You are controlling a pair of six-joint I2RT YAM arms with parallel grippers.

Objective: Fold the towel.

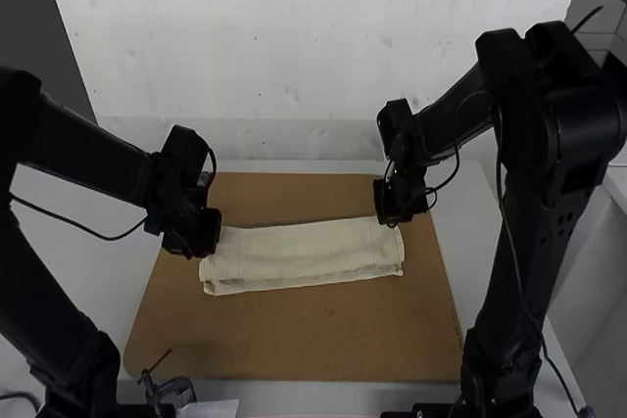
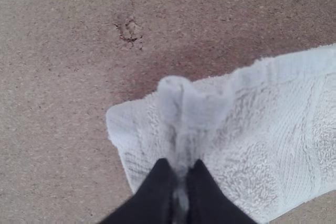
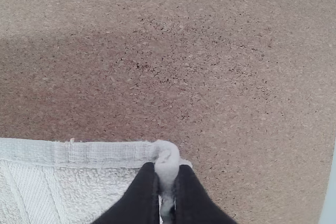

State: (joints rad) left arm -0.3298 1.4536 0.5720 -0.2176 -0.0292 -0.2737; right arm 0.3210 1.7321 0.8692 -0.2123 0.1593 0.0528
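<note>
The pale towel [image 1: 304, 257] is lying as a long, folded strip across the brown board [image 1: 294, 340]; it has woven bands near the ends. Its two far corners are pinched.

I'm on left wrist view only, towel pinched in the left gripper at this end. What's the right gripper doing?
Observer: The right gripper is shut on the towel too, pinching a bit of it near the corner where its far edge meets its right end.

Operator: Ok. How's the whole thing lying? Right end hanging off the board?

Observer: No. It's a long narrow strip across the brown board, and its right end stops short of the board's right edge. That end lies slightly farther from the arm bases than the left one.
</note>
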